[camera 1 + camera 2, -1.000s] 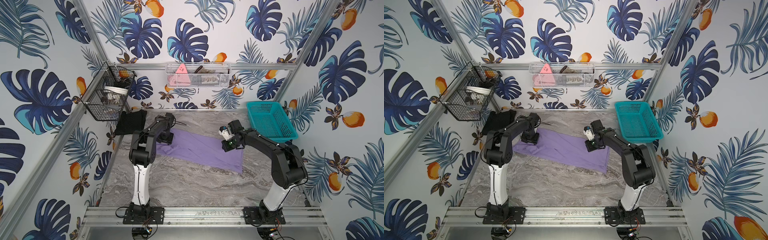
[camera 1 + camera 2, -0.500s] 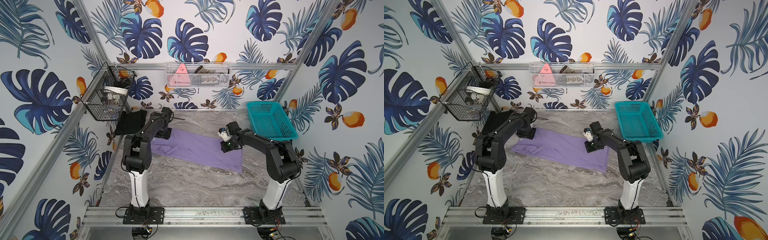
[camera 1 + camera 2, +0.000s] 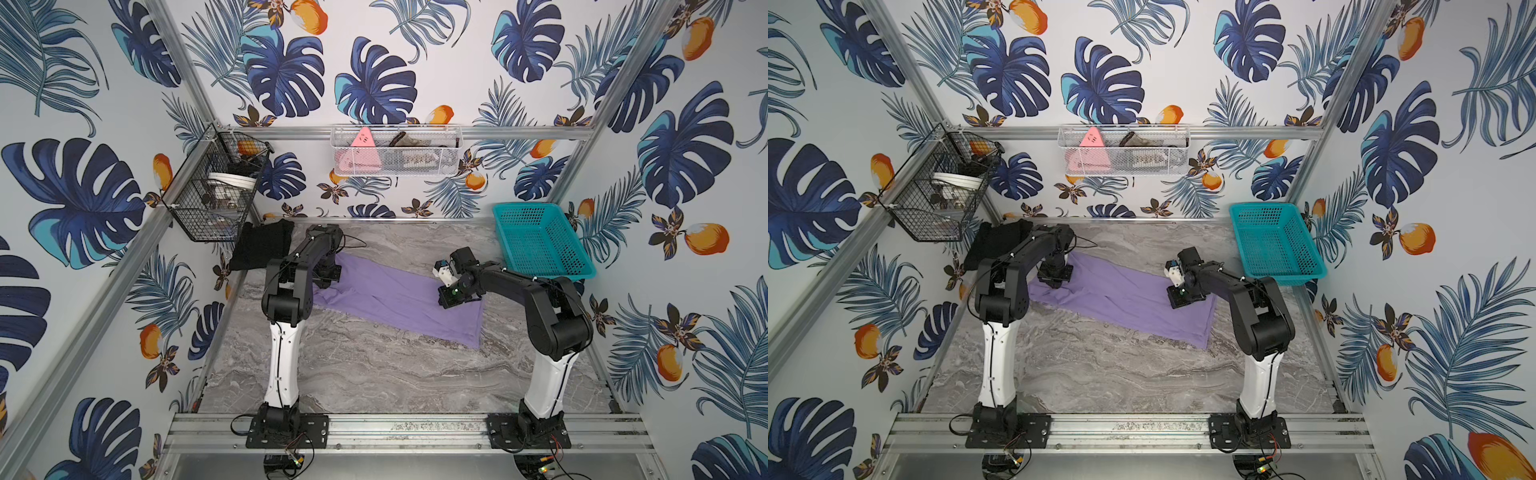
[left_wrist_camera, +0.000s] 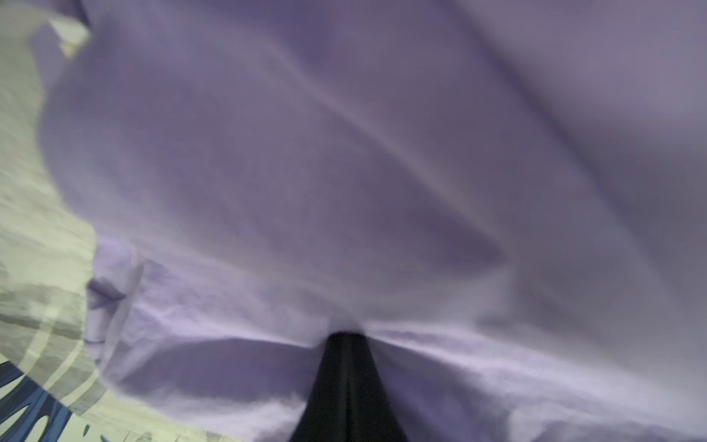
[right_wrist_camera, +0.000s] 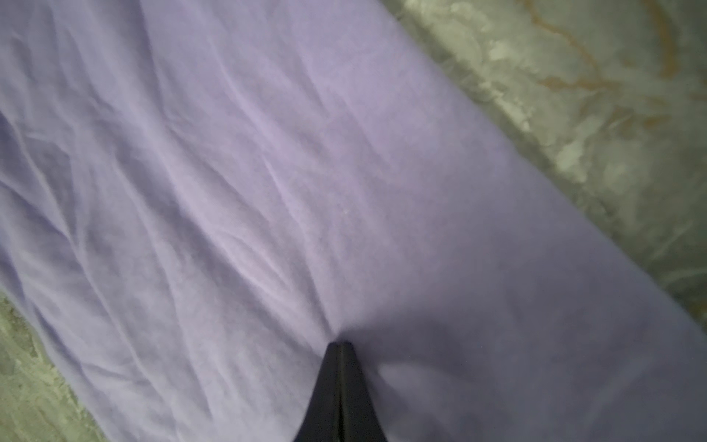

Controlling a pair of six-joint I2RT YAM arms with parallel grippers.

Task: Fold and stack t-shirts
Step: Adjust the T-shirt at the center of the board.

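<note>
**Risks.** Both grips look shallow. The left gripper [image 4: 346, 338] has its fingers pressed together on a small pucker of the lavender shirt [image 3: 390, 297]. The right gripper [image 5: 340, 346] is likewise closed, pinching a tuck of the same cloth. Each seems to hold only a thin gather at the fingertips, so a quick lift could pull the fabric free on one side.

It is not possible to tell whether either pinch takes every layer. If only the top layer is caught, the layers below would lag and the fold would open. Uneven travel between the two arms would skew the band or drag it over the marble-patterned tabletop [image 3: 374, 374]. The left wrist view is blurred, so the grip there is judged with less confidence.

**Location.** In both top views the lavender shirt lies flat across the middle of the tabletop as a long narrow band. It runs diagonally between the two grippers, one near each end. The black shirt [image 3: 259, 247] sits folded in the far left corner, well apart from the lavender one. The teal basket [image 3: 536, 245] stands near the right arm and appears empty.

**Materials.** The lavender cloth is a soft, matte knit, limp, with fine creases radiating from each pinch. Its long edges are fairly straight; the end by the left gripper is rumpled. The black shirt is a dark, dull, roughly rectangular slab.
</note>
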